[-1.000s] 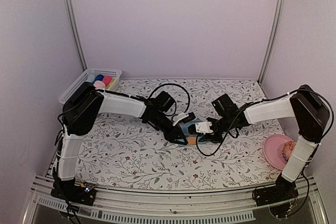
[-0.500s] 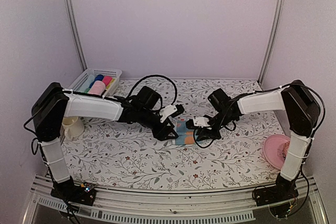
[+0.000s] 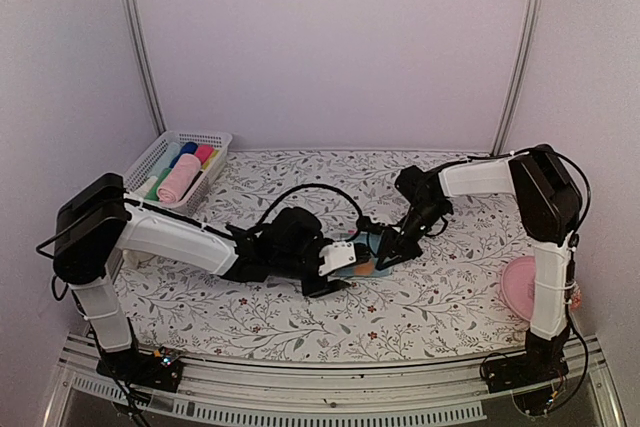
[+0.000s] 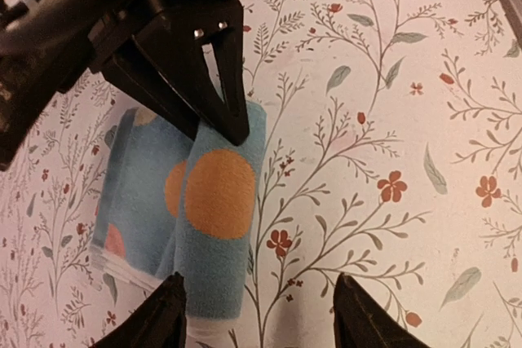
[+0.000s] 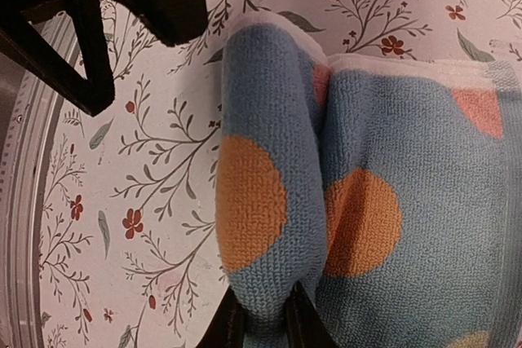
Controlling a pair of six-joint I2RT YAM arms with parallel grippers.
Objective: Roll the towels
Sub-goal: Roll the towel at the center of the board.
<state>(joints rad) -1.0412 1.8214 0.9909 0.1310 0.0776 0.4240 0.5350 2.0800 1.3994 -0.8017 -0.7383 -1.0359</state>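
Two arms are brought together at the light blue towel (image 5: 408,226), which lies just right of the middle of the desk (image 3: 250,317), well apart from every edge. One edge of the towel is rolled into a short tube (image 4: 216,226) and the rest is spread flat beside it, orange dots showing on both parts.

The right pincer (image 5: 263,315) is closed tight on one end of the rolled edge, the cloth being pinched between its fingers. A second ago a slightly wider gap was kept there.

The left pincer (image 4: 261,283) is spread wide and nothing is held in it. The other end of the roll is seen just beside one of its fingertips (image 4: 175,307), and bare desk is seen between the two. A second ago this pincer was much narrower and was set down on the towel.

Since then the left arm has been raised a little and stretched flat across the desk from the left edge. The right forearm has been swung toward the back edge. The towel itself has barely been shifted.

At the back left corner a white basket (image 3: 150,152) is seen, with the pale pink towel (image 3: 183,177) lying rolled inside it. A pink plate (image 3: 515,282) is seen at the right edge.
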